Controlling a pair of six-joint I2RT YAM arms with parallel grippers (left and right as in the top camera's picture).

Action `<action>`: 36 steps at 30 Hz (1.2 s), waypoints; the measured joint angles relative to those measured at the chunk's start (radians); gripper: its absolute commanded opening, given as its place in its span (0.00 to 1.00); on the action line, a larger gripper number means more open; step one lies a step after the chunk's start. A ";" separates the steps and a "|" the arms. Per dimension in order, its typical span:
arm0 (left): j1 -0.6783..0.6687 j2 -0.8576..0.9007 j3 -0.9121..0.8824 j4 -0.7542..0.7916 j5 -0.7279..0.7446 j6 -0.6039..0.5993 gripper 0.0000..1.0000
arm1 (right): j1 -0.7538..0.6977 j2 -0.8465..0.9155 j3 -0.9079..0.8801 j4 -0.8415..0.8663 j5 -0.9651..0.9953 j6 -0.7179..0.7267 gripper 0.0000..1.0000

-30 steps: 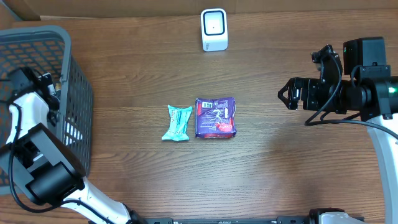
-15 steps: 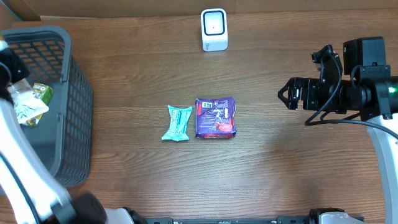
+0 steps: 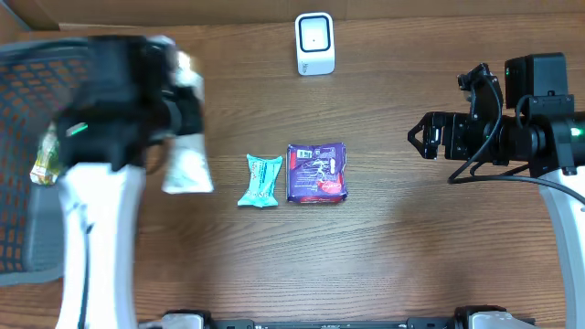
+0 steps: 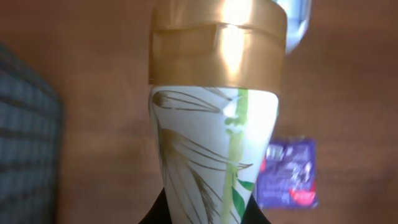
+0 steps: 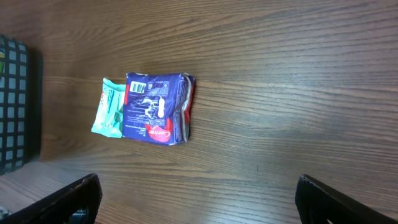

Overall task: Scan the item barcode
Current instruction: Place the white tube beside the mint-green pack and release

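Table: brown wood; the purple packet is laid near its middle and is taken as the landmark
Basket: dark mesh, seen blurred, well apart to the left of the purple packet
Left gripper: blurred, found between the basket and the purple packet; it is clamped tight on the tube
Right gripper: kept above the table to the right of the purple packet, well apart; its fingers are spread wide and nothing is held
Tube: white with green leaves and a gold cap; it is held to the left of the purple packet
Teal packet: laid just beside the purple packet, on its left
Scanner: white, placed beyond the purple packet at the far edge
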 measured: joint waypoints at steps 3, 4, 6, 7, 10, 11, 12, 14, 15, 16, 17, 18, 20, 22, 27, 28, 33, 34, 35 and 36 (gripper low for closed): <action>-0.064 0.069 -0.138 0.042 -0.080 -0.084 0.04 | 0.000 0.000 0.000 -0.001 -0.001 0.001 1.00; -0.071 0.081 -0.173 0.068 -0.095 -0.100 0.04 | 0.000 0.000 0.000 0.001 -0.001 0.000 1.00; -0.080 0.111 -0.258 0.148 -0.122 -0.132 0.04 | 0.000 0.000 0.000 0.000 -0.002 0.000 1.00; -0.084 0.127 -0.297 0.183 -0.132 -0.147 0.04 | 0.000 0.000 0.000 0.000 -0.002 0.000 1.00; -0.085 0.175 -0.388 0.276 -0.146 -0.171 0.04 | 0.000 0.000 0.000 0.000 -0.002 0.000 1.00; -0.085 0.192 -0.415 0.314 -0.148 -0.173 0.04 | 0.000 0.000 0.000 -0.001 -0.002 0.000 1.00; -0.089 0.212 -0.443 0.361 -0.149 -0.171 0.04 | 0.000 0.000 0.000 0.000 -0.002 0.001 1.00; -0.094 0.251 -0.485 0.438 -0.151 -0.148 0.04 | 0.000 0.000 0.000 -0.001 -0.002 0.000 1.00; -0.098 0.267 -0.502 0.469 -0.154 -0.135 0.04 | 0.000 0.000 0.000 -0.002 -0.002 0.000 1.00; -0.101 0.281 -0.515 0.492 -0.154 -0.121 0.04 | 0.000 0.000 0.000 -0.002 -0.002 0.000 1.00; -0.105 0.293 -0.525 0.508 -0.155 -0.110 0.04 | 0.000 0.000 0.000 -0.002 -0.002 0.000 1.00; -0.110 0.307 -0.535 0.532 -0.154 -0.095 0.04 | 0.000 0.000 0.000 -0.002 -0.002 0.000 1.00; -0.117 0.328 -0.549 0.576 -0.154 -0.077 0.04 | 0.000 0.000 0.000 -0.002 -0.002 0.000 1.00; -0.121 0.357 -0.550 0.615 -0.153 -0.067 0.04 | 0.000 0.000 0.000 -0.002 -0.002 0.000 1.00; -0.134 0.404 -0.550 0.691 -0.115 -0.060 0.04 | 0.000 0.003 0.000 -0.001 0.002 -0.001 1.00; -0.139 0.405 -0.550 0.702 -0.103 -0.060 0.04 | 0.000 0.006 0.000 -0.001 0.002 -0.001 1.00; -0.183 0.410 -0.550 0.727 -0.062 -0.060 0.04 | 0.000 0.033 0.000 -0.002 0.003 -0.001 1.00; -0.195 0.410 -0.550 0.727 -0.057 -0.060 0.04 | 0.000 0.037 0.000 -0.002 0.003 -0.002 1.00; -0.208 0.410 -0.550 0.724 -0.052 -0.060 0.04 | 0.000 0.041 0.000 -0.002 0.004 -0.003 1.00; -0.219 0.410 -0.550 0.720 -0.048 -0.060 0.05 | 0.000 0.043 0.000 -0.002 0.005 -0.003 1.00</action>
